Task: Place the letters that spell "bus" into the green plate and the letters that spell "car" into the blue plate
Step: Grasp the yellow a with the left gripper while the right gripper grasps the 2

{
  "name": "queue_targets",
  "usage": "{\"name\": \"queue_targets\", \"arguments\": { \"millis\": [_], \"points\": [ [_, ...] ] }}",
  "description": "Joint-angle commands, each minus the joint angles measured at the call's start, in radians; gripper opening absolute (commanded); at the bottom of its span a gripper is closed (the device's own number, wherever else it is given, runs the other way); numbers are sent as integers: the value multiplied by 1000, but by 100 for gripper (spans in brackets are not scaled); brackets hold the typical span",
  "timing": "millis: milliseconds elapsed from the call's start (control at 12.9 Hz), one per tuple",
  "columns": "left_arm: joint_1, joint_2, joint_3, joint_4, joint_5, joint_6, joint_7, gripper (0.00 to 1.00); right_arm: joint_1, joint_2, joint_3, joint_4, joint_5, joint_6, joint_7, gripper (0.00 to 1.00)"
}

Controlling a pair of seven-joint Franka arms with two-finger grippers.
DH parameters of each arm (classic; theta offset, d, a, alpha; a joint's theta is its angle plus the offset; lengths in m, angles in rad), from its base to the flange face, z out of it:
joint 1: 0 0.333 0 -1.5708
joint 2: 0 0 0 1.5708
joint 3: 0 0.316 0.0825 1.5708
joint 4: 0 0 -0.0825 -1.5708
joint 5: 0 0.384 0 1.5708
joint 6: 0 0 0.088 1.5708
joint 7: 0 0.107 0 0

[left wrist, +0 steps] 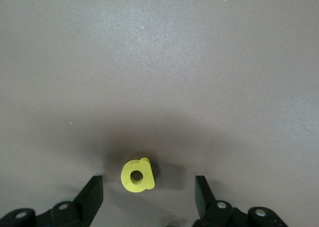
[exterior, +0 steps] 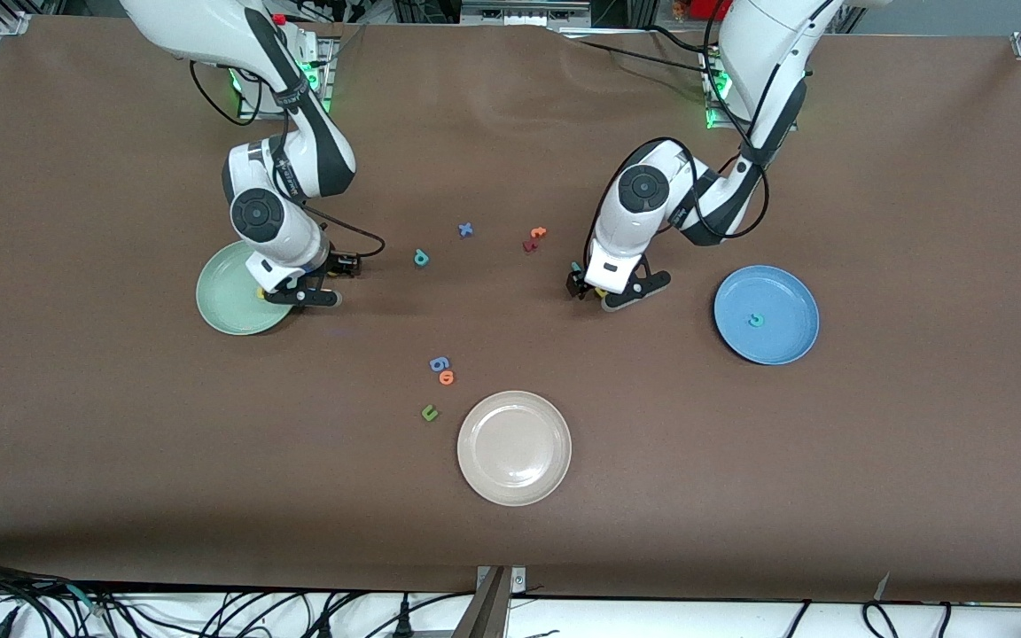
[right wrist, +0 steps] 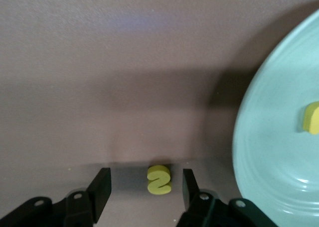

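Left gripper (left wrist: 148,187), fingers apart, straddles the yellow foam a (left wrist: 137,175) on the table. Right gripper (right wrist: 145,184), likewise apart, straddles the yellow s (right wrist: 159,179) beside the green plate (right wrist: 269,152), which holds a yellow letter (right wrist: 312,118). The blue plate (exterior: 785,341) holds a teal c (exterior: 755,320).

Down on the desk (exterior: 510,532) beside the green plate (exterior: 222,306), toward the left arm's end, right end effector (right wrist: 146,187) with fingers either side of the s (right wrist: 159,179), apart from it; in that plate, the u (right wrist: 313,118). Left end effector (left wrist: 148,192) low on the desk, straddling the a (left wrist: 137,175) without touching, well apart from the blue plate (exterior: 781,341) holding the c (exterior: 755,320). Between the arms, b (exterior: 421,258); nearer the camera, white plate (exterior: 514,447).
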Motion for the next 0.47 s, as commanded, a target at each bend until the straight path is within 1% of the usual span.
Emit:
{"name": "queue_targets", "arguments": {
  "millis": [0,78,155,310,388],
  "points": [
    [-1,-14,5,-21,35,14,-27,74,-7,-17,9,-41,13,39,-4,66],
    [-3,-14,5,-22,35,12,-27,62,-7,-17,9,-42,13,39,-4,65],
    [-3,-14,5,-22,36,12,-27,57,-7,-19,9,-42,13,37,-6,57],
    [-3,-12,5,-22,38,12,-23,55,-7,-19,9,-42,13,36,-10,37],
    [-3,-11,5,-22,38,12,-18,55,-7,-19,9,-42,13,36,-13,23]
  ]
}}
